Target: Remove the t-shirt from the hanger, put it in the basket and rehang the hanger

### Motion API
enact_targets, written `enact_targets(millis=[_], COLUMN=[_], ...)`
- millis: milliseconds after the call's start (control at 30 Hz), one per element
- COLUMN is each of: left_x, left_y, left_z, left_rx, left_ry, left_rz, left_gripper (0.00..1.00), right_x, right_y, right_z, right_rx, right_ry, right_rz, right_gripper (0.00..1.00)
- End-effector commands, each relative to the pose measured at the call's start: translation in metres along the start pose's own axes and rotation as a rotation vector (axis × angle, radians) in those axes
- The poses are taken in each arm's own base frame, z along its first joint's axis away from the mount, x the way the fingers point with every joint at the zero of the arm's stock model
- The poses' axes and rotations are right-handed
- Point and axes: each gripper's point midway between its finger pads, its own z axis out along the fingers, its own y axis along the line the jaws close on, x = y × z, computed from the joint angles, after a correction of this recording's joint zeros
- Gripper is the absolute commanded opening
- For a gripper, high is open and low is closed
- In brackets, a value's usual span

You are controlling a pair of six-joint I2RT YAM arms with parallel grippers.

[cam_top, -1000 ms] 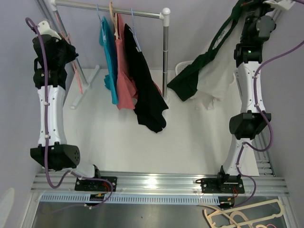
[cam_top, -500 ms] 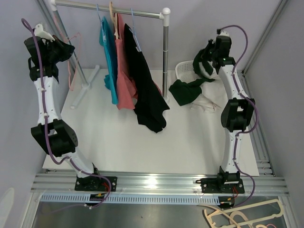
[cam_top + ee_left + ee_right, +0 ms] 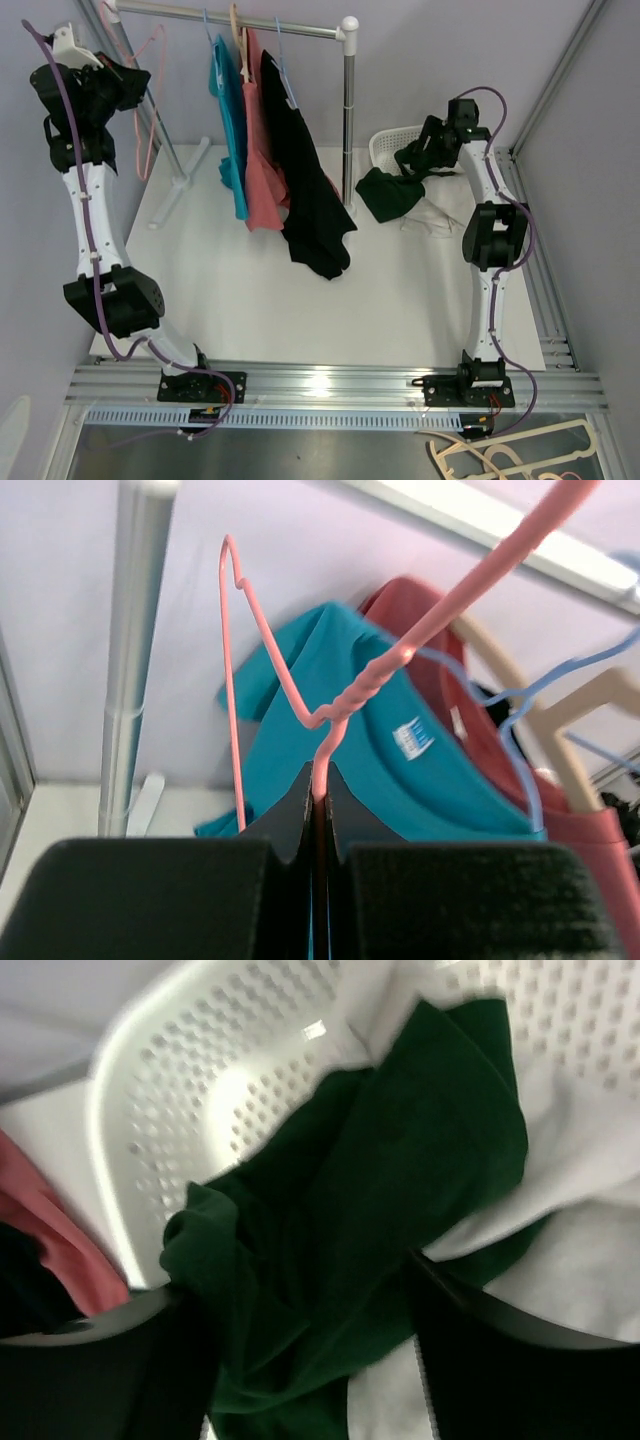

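Top external: shirt (image 3: 386, 194) is off, heaped far right; left gripper (image 3: 318, 772) pinches the bare hanger (image 3: 372, 678); right gripper (image 3: 310, 1360) gapes.

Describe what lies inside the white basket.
A dark green t-shirt and a white garment lie partly in the white basket, draping over its rim. Anything beneath them is hidden.

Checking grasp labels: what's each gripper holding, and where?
Left gripper pinches the pink hanger at its neck, just under the twist. Right gripper is open above the green t-shirt, gripping nothing.
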Motion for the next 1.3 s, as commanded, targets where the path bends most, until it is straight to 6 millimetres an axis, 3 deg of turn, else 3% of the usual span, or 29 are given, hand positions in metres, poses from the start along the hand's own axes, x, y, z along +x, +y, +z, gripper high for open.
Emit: enact_targets(millis=[0,167,267,300,633,767,867,1000,1100,1133,1267], left_x=[-0.054,-0.071,-0.062,-0.067,-0.036,-0.028,-0.017,-0.009,-0.011,-0.012,-0.019], left_y=[-0.049,-0.057,-0.049,-0.049,-0.030,-0.028,-0.021,-0.015,-0.015,-0.014,-0.017], left_z=[-0.009,0.008,0.031,0.037,0.068,0.073,0.075,0.076,0.075,0.074,0.069], left_rx=[0.120,0.148,0.144,0.146,0.108,0.102,0.078,0.058,0.048,0.040,0.035], left_ry=[-0.126,-0.154,-0.123,-0.139,-0.099,-0.083,-0.059,-0.043,-0.047,-0.049,-0.066], left_rz=[0.098,0.106,0.075,0.086,0.053,0.044,0.039,0.040,0.043,0.044,0.065], left_gripper=[0.01,0.01,0.01,0.01,0.01,0.01,0.20,0.19,0.27,0.35,0.38], right_x=[0.021,0.025,0.023,0.026,0.007,0.005,0.006,0.016,0.031,0.035,0.056], right_y=[-0.007,-0.005,0.001,0.002,0.018,0.019,0.015,0.005,-0.004,-0.007,-0.022], right_z=[-0.008,-0.018,-0.027,-0.034,-0.090,-0.102,-0.107,-0.114,-0.120,-0.122,-0.138], right_rx=[0.038,0.026,0.019,0.018,-0.037,-0.035,-0.021,0.038,0.080,0.085,0.135], right_ry=[0.066,0.046,0.032,0.031,-0.105,-0.122,-0.125,-0.109,-0.107,-0.111,-0.150], right_rz=[-0.013,-0.008,-0.021,-0.022,-0.041,-0.047,-0.052,-0.054,-0.041,-0.034,0.003], right_gripper=[0.80,0.87,0.87,0.87,0.88,0.88,0.88,0.88,0.88,0.88,0.89])
